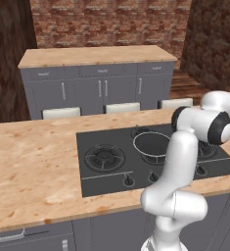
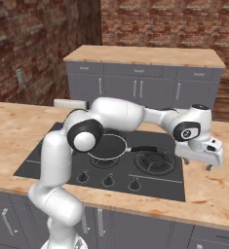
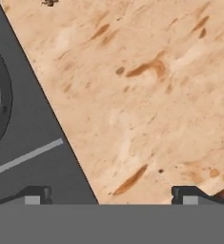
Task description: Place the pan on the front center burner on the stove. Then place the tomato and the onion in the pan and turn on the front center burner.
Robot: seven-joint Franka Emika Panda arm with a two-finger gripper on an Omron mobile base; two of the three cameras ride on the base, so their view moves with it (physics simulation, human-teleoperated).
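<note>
So the pan (image 1: 152, 145) is seen sitting on the stove (image 1: 106, 171), parked on the front center burner (image 2: 105, 160), with its dark inside facing up and nothing spotted in it. In the right base view its black handle is pointed toward the right, over toward the bigger burner (image 2: 155, 161) next to it. Another mid-sized burner (image 1: 104, 158) is seen to the pan's left in the left base view, and a row of small round knobs (image 2: 108, 181) is lined up along the stove's front edge.

The stove itself is set into the wooden surface (image 1: 33, 166), closer to its right end. The end effector (image 2: 198, 164) is held out past the stove's right edge, well above the bare wood, well apart from the pan. In the hand view its finger tips (image 3: 36, 194) are spread wide, one over the black cooktop and the other over the wood, and nothing is gripped between them.

Behind the surface, white stool tops (image 1: 61, 112) are lined along its far edge, and grey cabinets (image 1: 99, 88) with a wooden top are backed by a brick wall (image 1: 106, 22).
</note>
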